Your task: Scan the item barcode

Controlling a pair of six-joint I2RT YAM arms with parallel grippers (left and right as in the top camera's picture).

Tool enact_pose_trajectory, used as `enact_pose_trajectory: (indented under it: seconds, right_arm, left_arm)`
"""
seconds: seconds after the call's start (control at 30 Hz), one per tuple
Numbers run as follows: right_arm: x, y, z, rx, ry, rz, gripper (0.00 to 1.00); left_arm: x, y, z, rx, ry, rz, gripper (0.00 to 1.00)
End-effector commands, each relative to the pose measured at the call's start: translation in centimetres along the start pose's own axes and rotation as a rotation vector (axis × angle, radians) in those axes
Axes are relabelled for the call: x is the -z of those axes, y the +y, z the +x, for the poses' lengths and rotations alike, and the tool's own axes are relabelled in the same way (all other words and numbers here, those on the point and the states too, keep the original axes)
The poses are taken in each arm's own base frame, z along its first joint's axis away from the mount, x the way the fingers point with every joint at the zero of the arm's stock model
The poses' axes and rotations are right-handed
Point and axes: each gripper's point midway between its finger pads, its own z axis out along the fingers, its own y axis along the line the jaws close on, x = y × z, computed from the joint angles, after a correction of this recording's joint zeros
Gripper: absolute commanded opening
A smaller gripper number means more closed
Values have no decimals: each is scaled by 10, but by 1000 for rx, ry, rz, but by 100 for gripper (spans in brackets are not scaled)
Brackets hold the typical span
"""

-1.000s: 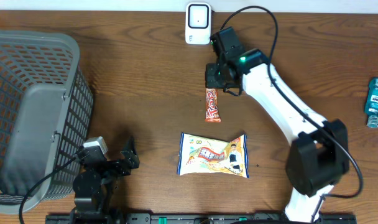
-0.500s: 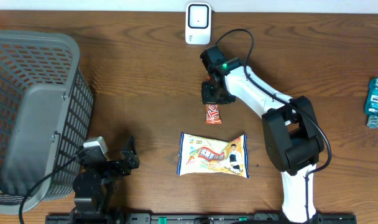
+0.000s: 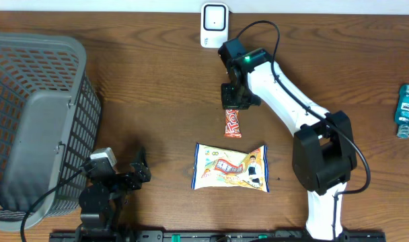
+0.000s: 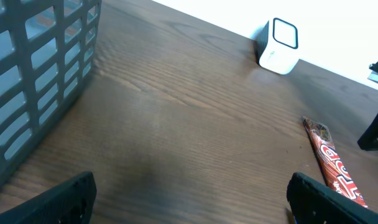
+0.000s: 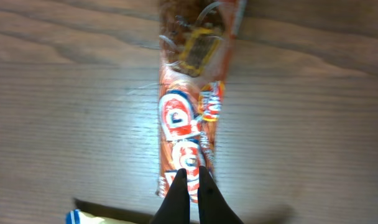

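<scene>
Basket (image 3: 29, 121) stands far left of the scanner (image 3: 214, 25), at the table edge. Left gripper (image 4: 192, 205), well left of and nearer the robot than the scanner: jaws wide apart, empty, bare wood ahead. Right gripper (image 5: 190, 186), just before the scanner: jaws closed, empty, above the snack bar (image 5: 189, 118), with open table on either side.

A grey plastic basket (image 3: 83, 114) with lattice walls stands at the left edge of the wooden table (image 3: 151, 87), its wall filling the left of the left wrist view. A yellow and white snack packet (image 3: 231, 168) lies flat near the table's front middle. A blue bottle (image 3: 407, 111) lies at the far right edge, well apart from both
</scene>
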Motion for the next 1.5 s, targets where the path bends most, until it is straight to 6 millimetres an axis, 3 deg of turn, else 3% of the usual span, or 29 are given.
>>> enact_pose_trajectory:
  seconds: [0.0,0.13,0.2,0.27,0.37,0.57,0.67,1.0,1.1,1.23,1.37,1.47]
  right_arm:
    - [-24,10,26,34,49,12,1]
    - [-58,13,46,43,59,35,1]
    - [-72,-4,55,-35,45,120,1]
    - [-72,-9,53,-37,36,139,1]
    - [-55,-3,43,-3,38,103,1]
    - [7,6,11,13,-39,81,1]
    - [11,0,6,13,-62,119,1]
    - [-63,-33,57,-71,41,202,1]
    - [-70,-39,62,-77,48,211,1]
    - [-51,-35,41,-54,8,193,1]
    - [-10,-22,11,-1,-40,166,4]
    - [16,-16,2,35,-53,160,41]
  left_arm:
    - [-1,0,2,11,5,5,98]
    - [-1,0,2,11,5,5,98]
    - [-1,0,2,11,5,5,98]
    - [-1,0,2,11,5,5,98]
    - [-1,0,2,11,5,5,98]
    - [-1,0,2,11,5,5,98]
    - [-1,0,2,11,5,5,98]
    - [-1,0,2,11,6,5,98]
    - [-1,0,2,11,5,5,98]
    - [-1,0,2,11,5,5,98]
    - [-1,0,2,11,5,5,98]
    - [-1,0,2,11,5,5,98]
